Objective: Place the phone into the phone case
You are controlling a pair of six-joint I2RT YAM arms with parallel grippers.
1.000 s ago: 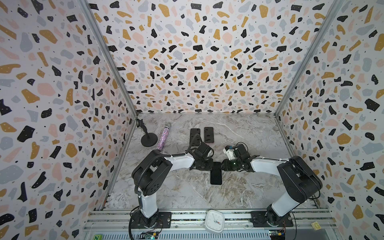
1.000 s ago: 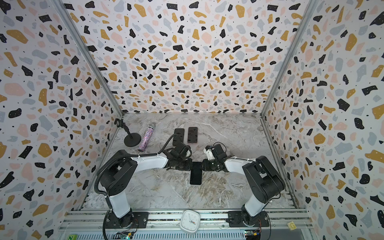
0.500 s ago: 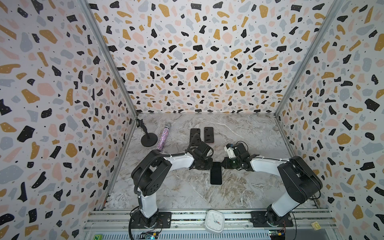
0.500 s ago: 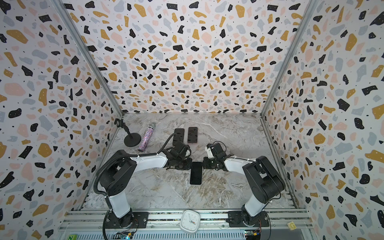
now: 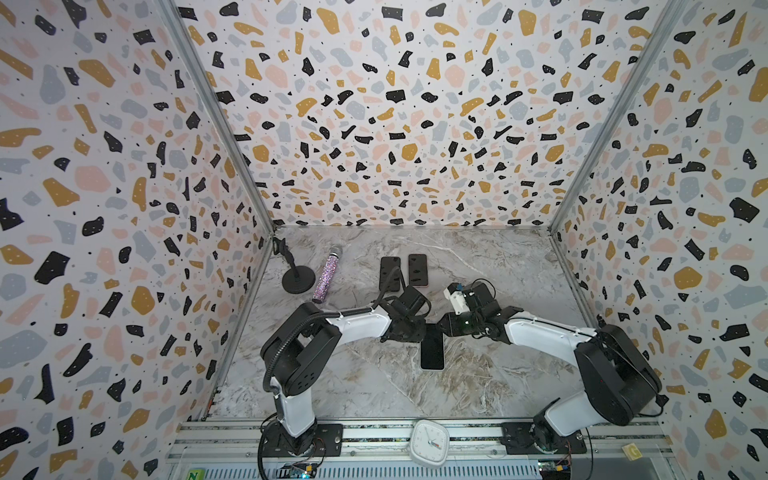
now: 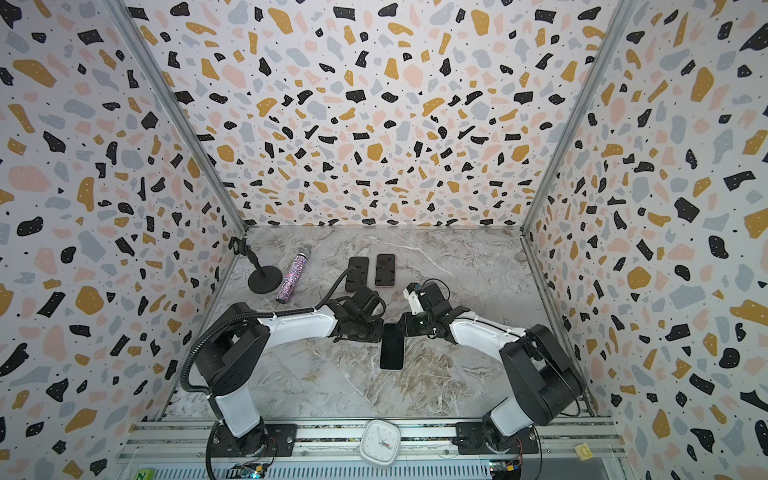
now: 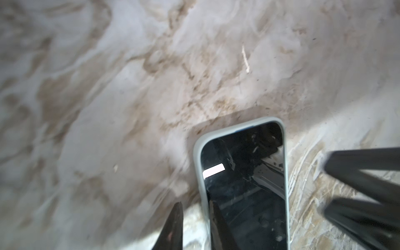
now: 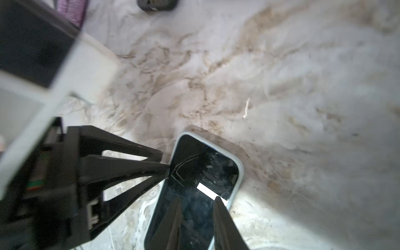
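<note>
Phone [image 5: 432, 347]: lies flat, screen up, on the marble table [image 5: 374, 390], lower centre in both top views, long axis running up and down the frame.
Phone case [image 7: 198, 151]: pale rim runs round the dark screen at the visible end and along both long sides; the phone sits inside it.
Left gripper [image 5: 409, 329]: at the upper left corner of the phone. In the left wrist view its fingers [image 7: 175, 225] stand a little apart, straddling the case rim, one over the screen and one over the table. Nothing clamped.
Right gripper [image 5: 446, 326]: at the upper right corner of the phone. In the right wrist view its jaws are narrowly parted over the screen, holding nothing.
Contact: left fingertips meet the case edge in the right wrist view.
Background: two dark handsets [image 5: 390, 272] side by side above the grippers, well apart from them; glitter microphone [image 5: 326, 278] and black stand [image 5: 298, 279] to their left.
</note>
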